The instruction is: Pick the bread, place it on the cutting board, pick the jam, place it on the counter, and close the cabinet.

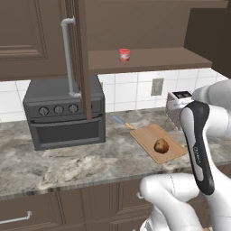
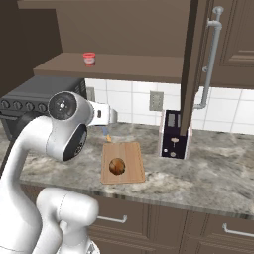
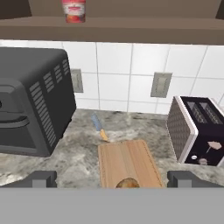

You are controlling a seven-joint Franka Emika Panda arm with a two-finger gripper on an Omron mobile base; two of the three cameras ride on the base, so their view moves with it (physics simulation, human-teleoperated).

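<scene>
I have the bread (image 1: 161, 145) resting on the cutting board (image 1: 146, 134) on the desk (image 1: 81, 164), so the jam (image 1: 124, 55) is my next target; it stands upright on the open cabinet's (image 1: 149, 57) inner shelf. My pincer (image 3: 112, 179) hangs released above the board with nothing between its tips. I judge the jar light, rigid and smooth, likely slippery, so I would clamp its body below the lid. Its whitish label is too small to read
</scene>
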